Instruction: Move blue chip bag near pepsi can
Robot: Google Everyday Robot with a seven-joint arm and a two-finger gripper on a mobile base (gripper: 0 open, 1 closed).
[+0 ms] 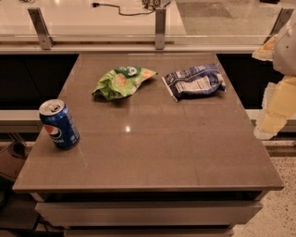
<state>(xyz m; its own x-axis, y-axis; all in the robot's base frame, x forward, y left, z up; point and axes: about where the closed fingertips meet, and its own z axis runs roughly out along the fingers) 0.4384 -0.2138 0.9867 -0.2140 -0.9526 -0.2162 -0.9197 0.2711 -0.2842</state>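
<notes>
On the grey table we count three loose items: one can, two bags. One pepsi can, lower left of the frame, near the table's left edge, standing upright, blue body, silver top, round red-white-blue Pepsi logo facing us; no other text readable on it. One blue chip bag, upper right of centre, lying flat and crumpled, dark navy with a white label panel; print is there but too small for us to read, brand unclear. One light green chip bag, upper centre, just left of the blue one, not touching it; no legible writing. Blue chip bag and pepsi can are well apart, with the green bag roughly between them.

One gripper, pale yellow-white, at the right edge of the frame, off the table's right side, holding nothing; we cannot tell whether it is wide or narrow. It is apart from the blue chip bag.

Top of frame: three metal posts along a rail, one black cable on the pale surface behind.
</notes>
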